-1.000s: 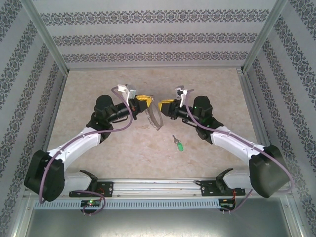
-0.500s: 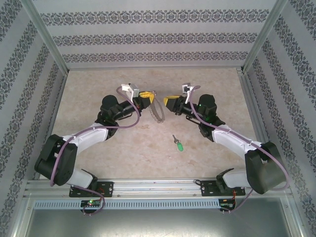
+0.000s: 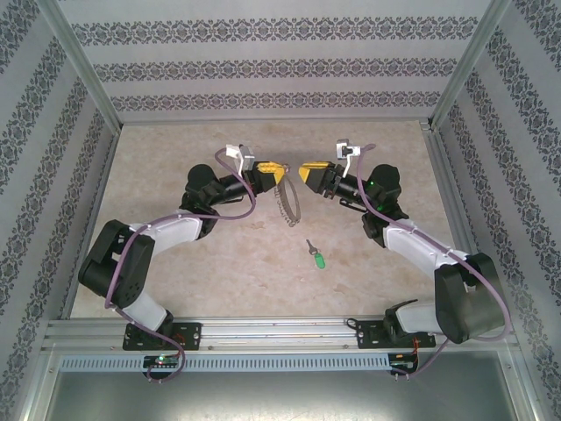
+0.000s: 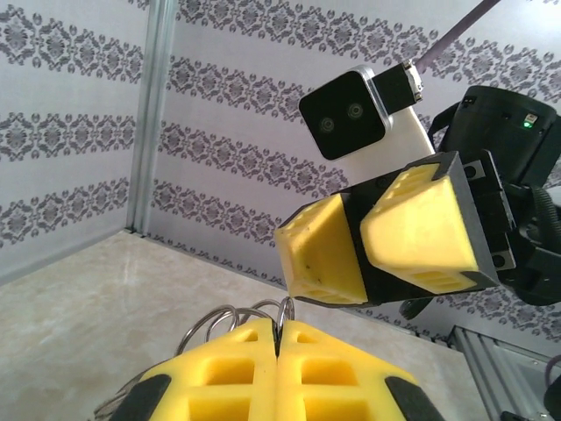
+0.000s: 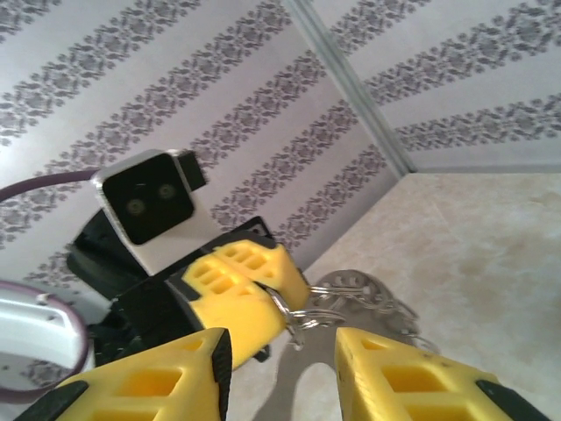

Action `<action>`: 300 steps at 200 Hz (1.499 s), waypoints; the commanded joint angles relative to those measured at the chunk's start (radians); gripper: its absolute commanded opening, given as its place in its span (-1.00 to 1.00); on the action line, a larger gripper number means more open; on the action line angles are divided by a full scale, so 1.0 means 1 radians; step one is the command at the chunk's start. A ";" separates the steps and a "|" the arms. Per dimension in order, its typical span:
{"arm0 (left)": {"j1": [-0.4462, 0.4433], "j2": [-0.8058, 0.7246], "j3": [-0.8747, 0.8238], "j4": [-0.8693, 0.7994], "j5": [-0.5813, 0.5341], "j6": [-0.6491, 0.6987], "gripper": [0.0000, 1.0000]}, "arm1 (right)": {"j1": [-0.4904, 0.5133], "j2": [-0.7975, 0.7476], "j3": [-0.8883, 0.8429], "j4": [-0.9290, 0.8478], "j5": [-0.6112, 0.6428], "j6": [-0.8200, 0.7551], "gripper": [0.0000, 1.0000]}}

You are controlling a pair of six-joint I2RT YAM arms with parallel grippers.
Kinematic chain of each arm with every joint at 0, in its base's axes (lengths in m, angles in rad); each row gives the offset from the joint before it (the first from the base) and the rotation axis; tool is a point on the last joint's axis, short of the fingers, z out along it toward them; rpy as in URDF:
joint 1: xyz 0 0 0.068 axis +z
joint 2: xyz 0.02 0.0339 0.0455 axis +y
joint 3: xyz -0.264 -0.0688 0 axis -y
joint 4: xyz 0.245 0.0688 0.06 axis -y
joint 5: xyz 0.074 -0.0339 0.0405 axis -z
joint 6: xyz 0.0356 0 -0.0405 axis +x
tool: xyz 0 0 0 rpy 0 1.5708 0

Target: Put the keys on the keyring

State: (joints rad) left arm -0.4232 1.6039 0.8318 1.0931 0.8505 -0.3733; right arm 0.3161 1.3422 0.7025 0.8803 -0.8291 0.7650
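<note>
Evidently clamped left gripper (image 3: 275, 169) on the keyring (image 3: 287, 203), raised for threading. Faced it with right gripper (image 3: 305, 169) parted, empty, just right. Left the green key (image 3: 316, 254) lying nearer, untouched.

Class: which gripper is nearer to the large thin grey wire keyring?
Left. The left gripper is shut on the large thin grey wire keyring, which hangs below it. The right gripper is open and faces it across a small gap.

left claw (image 3: 275, 168) pinched shut, right claw (image 3: 303, 169) parted, tips facing
</note>
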 commanded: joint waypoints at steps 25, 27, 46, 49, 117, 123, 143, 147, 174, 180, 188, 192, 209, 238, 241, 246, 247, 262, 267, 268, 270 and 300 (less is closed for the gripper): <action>0.008 0.000 0.048 0.111 0.066 -0.052 -1.00 | 0.014 0.028 -0.010 0.134 -0.074 0.085 -0.22; 0.007 0.002 0.050 0.111 0.067 -0.053 -1.00 | 0.016 0.028 -0.011 0.135 -0.074 0.085 -0.22; 0.009 0.011 0.057 0.123 0.075 -0.065 -1.00 | 0.028 0.028 -0.016 0.130 -0.071 0.083 -0.20; 0.009 0.012 0.059 0.127 0.076 -0.068 -1.00 | 0.030 0.028 -0.015 0.130 -0.070 0.082 -0.19; 0.010 0.036 0.078 0.143 0.088 -0.105 -1.00 | 0.054 0.029 0.022 0.107 -0.069 0.081 -0.18; 0.010 0.037 0.077 0.144 0.088 -0.106 -1.00 | 0.055 0.026 0.027 0.100 -0.068 0.077 -0.18; 0.011 0.039 0.069 0.149 0.087 -0.110 -1.00 | 0.052 0.024 0.057 0.086 -0.076 0.076 -0.18; 0.011 0.039 0.069 0.149 0.087 -0.111 -1.00 | 0.053 0.026 0.063 0.085 -0.078 0.077 -0.19; 0.011 0.041 0.063 0.151 0.088 -0.121 -1.00 | 0.054 0.033 0.096 0.097 -0.088 0.093 -0.22; 0.011 0.041 0.062 0.152 0.088 -0.123 -1.00 | 0.054 0.033 0.098 0.099 -0.087 0.096 -0.22; 0.011 0.041 0.059 0.155 0.088 -0.124 -1.00 | 0.054 0.034 0.098 0.100 -0.084 0.099 -0.22; 0.011 0.041 0.059 0.155 0.088 -0.125 -1.00 | 0.056 0.035 0.099 0.098 -0.083 0.096 -0.21; 0.011 0.038 0.056 0.160 0.087 -0.131 -1.00 | 0.056 0.037 0.089 0.100 -0.077 0.097 -0.23; 0.011 0.026 0.051 0.142 0.093 -0.128 -1.00 | 0.038 0.009 0.040 0.100 -0.061 0.088 -0.27; 0.011 0.024 0.051 0.140 0.094 -0.128 -1.00 | 0.036 0.003 0.033 0.099 -0.060 0.086 -0.27; 0.010 0.022 0.050 0.137 0.097 -0.126 -1.00 | 0.031 -0.006 0.020 0.097 -0.058 0.084 -0.27; 0.010 0.021 0.049 0.136 0.097 -0.125 -1.00 | 0.030 -0.008 0.018 0.096 -0.058 0.084 -0.27; 0.011 0.012 0.049 0.123 0.101 -0.119 -1.00 | 0.023 -0.034 -0.014 0.084 -0.051 0.073 -0.28; 0.011 0.010 0.050 0.116 0.102 -0.117 -1.00 | 0.022 -0.039 -0.021 0.078 -0.051 0.070 -0.28; 0.011 0.010 0.050 0.114 0.102 -0.117 -1.00 | 0.021 -0.039 -0.023 0.077 -0.051 0.069 -0.28; 0.011 0.010 0.051 0.112 0.103 -0.116 -1.00 | 0.021 -0.040 -0.025 0.075 -0.051 0.068 -0.28; 0.011 0.003 0.059 0.096 0.113 -0.116 -1.00 | 0.030 -0.042 -0.040 0.080 -0.054 0.067 -0.30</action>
State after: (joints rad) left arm -0.4175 1.6413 0.8757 1.1595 0.9363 -0.4843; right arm 0.3428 1.3205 0.6750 0.9302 -0.8829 0.8574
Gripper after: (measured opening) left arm 0.050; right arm 0.355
